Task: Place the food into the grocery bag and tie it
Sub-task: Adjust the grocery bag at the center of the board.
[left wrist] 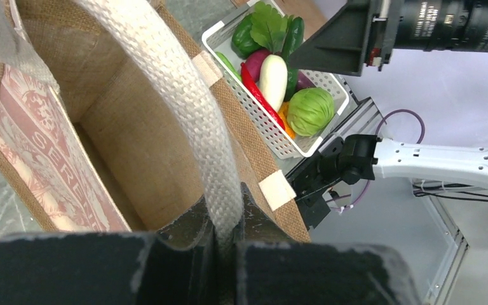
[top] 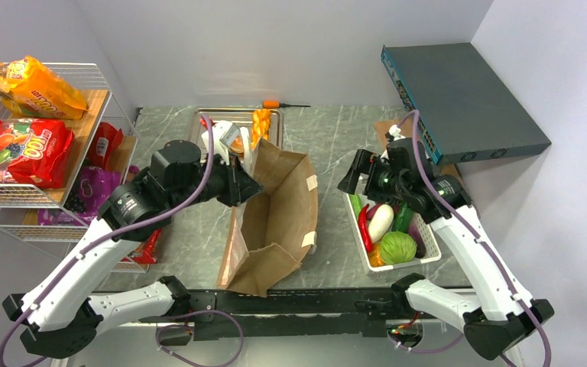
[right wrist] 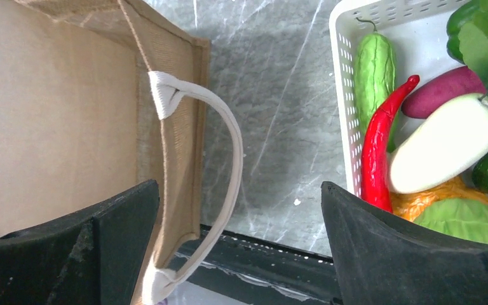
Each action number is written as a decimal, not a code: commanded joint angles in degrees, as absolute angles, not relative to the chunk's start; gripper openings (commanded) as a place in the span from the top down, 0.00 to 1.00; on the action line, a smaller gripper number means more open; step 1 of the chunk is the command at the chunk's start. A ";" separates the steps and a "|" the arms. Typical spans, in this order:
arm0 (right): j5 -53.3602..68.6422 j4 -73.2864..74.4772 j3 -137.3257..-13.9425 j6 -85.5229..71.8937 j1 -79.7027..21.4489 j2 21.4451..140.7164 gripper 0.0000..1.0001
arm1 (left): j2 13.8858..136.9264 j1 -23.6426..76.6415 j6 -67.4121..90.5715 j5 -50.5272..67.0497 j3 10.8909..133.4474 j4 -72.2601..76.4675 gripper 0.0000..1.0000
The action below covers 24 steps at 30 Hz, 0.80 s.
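The bag (top: 275, 222) and left arm (top: 176, 172) cover the near part of the metal tray (top: 233, 111). In the right wrist view, the cabbage (right wrist: 464, 222) and the basket (right wrist: 346, 95) run off the picture's edge.

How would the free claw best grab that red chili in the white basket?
Probably across the middle of the red chili, with the open right claw coming straight down. It lies flat and slim, wedged between a green vegetable and a white vegetable, so only its top is free.

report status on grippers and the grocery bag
Left gripper shut on handle. Right gripper open, empty, between grocery bag and basket. Vegetables unbagged in basket. Nothing blocking.
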<state>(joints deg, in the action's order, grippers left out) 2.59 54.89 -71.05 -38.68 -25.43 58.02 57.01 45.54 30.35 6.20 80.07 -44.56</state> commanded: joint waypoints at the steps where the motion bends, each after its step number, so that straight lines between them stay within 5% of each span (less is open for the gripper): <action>1: 3.38 48.70 -69.00 -32.30 -25.41 59.86 0.00 | 56.21 44.73 26.91 9.35 82.38 -41.16 1.00; 24: 5.05 40.70 -62.13 -20.48 -13.72 69.64 0.09 | 63.43 44.08 29.50 6.08 90.62 -44.55 1.00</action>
<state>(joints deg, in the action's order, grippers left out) 5.19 43.13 -62.63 -23.70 -15.25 68.38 63.29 44.53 28.60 7.62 87.48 -45.43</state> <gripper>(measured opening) 0.932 0.095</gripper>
